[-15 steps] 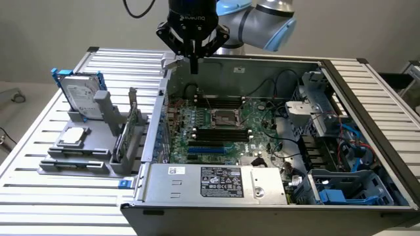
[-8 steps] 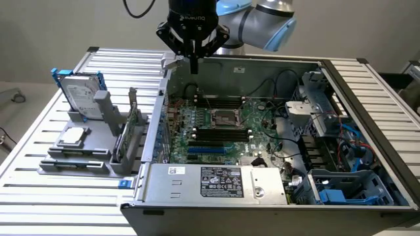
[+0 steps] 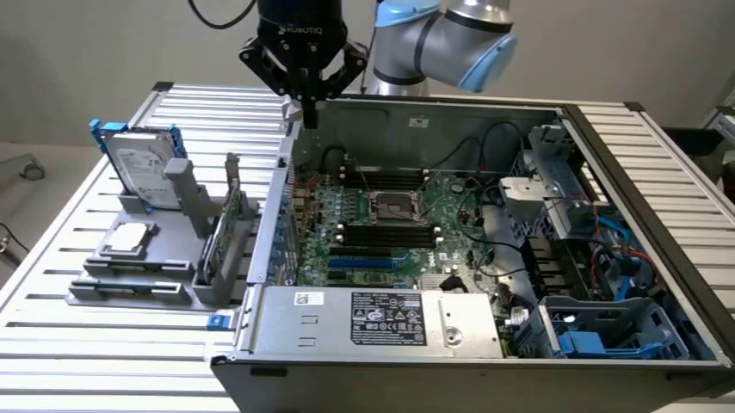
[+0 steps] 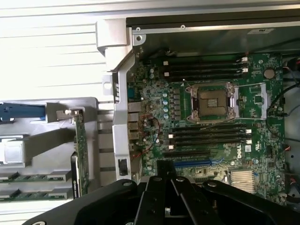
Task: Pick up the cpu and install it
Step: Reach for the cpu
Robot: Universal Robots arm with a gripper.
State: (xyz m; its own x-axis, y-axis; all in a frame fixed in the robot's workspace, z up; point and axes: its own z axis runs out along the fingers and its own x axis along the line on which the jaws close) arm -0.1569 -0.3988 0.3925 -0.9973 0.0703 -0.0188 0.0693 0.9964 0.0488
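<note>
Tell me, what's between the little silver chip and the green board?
In the exterior view, a card standing on edge in the grey holder and the computer case's metal side wall lie between the chip and the green board.

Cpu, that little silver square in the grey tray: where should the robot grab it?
Probably by two opposite edges, coming straight down from above. The small flat silver square cpu lies face up in the grey plastic tray, so only its thin edges offer a pinch.
</note>
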